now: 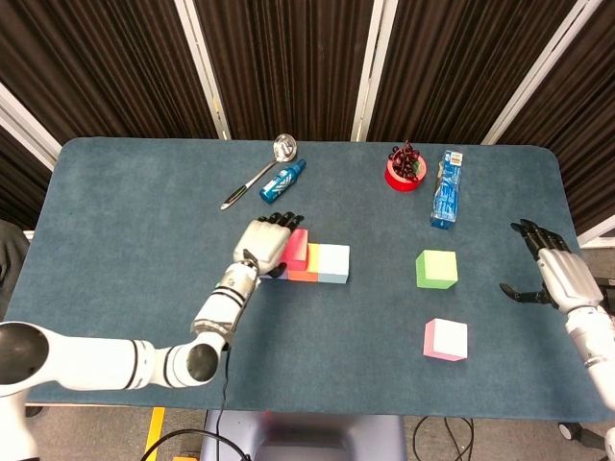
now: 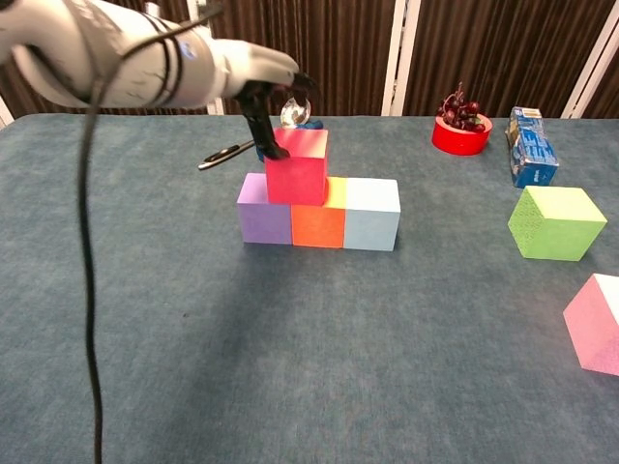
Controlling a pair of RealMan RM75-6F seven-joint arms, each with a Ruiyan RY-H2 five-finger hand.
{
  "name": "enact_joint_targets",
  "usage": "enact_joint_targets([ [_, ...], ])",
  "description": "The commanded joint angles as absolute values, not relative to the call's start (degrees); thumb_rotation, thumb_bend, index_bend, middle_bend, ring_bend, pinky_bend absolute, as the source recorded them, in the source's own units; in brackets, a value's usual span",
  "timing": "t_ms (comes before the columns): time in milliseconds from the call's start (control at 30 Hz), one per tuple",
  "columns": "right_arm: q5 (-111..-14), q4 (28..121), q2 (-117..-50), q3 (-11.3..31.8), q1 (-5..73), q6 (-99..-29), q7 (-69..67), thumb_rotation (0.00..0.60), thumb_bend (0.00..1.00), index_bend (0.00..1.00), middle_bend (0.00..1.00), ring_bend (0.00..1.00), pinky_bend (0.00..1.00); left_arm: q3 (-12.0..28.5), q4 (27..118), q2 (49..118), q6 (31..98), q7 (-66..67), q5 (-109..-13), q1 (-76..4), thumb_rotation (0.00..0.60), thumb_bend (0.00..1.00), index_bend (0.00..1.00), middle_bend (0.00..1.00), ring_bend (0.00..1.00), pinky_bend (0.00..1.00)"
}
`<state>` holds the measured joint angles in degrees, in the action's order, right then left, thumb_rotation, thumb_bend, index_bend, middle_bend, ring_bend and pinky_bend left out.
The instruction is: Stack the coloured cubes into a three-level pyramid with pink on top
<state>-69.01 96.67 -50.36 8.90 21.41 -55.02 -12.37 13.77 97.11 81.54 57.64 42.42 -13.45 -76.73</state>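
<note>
A red cube (image 2: 298, 166) sits on a row of purple (image 2: 263, 213), orange (image 2: 317, 224) and light blue (image 2: 372, 215) cubes; the same stack shows in the head view with the red cube (image 1: 297, 246) on top. My left hand (image 2: 266, 92) hovers just above the red cube's left top edge, fingers apart, its thumb hanging beside that edge and holding nothing. The green cube (image 1: 436, 269) and the pink cube (image 1: 445, 339) lie apart on the right. My right hand (image 1: 553, 269) stays open at the table's right edge.
A ladle (image 1: 259, 173) and a small blue bottle (image 1: 282, 181) lie behind the stack. A red bowl of dark grapes (image 1: 405, 171) and a blue packet (image 1: 447, 187) stand at the back right. The dark blue cloth (image 1: 125, 240) covers the table.
</note>
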Motion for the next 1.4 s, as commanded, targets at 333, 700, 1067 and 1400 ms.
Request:
enact_joint_targets([
  [333,-65.10,85.21,-60.14,6.83,28.67,-42.43,-6.70,0.600,0.36,0.13,0.10,0.00,0.07,9.15,104.02,70.71,66.23,27.62,-33.81,-59.83,0.600,0.38,0.01,0.07,0.09,0.16],
  [700,-60.42,76.99,-68.77,7.12,33.36,-39.07,-0.48,0.600,0.36,0.20,0.10,0.00,0.08,3.29,97.53,69.62,71.43,17.63,-52.38,-47.87,0.600,0.38,0.10,0.13,0.12,0.15],
  [1067,-57.78,71.18,-74.83,8.03,37.28,-36.36,1.80,0.600,0.36,0.31,0.10,0.00,0.09,0.91,96.20,68.62,74.40,10.60,-64.90,-40.06,0.600,0.38,0.13,0.15,0.13,0.13],
  [1400,-57.15,77.65,-71.89,9.55,38.54,-37.76,2.85,0.600,0.36,0.55,0.16,0.00,0.10,2.23,97.10,67.94,75.71,9.92,-68.47,-36.09,0.600,0.38,0.13,0.15,0.13,0.13],
])
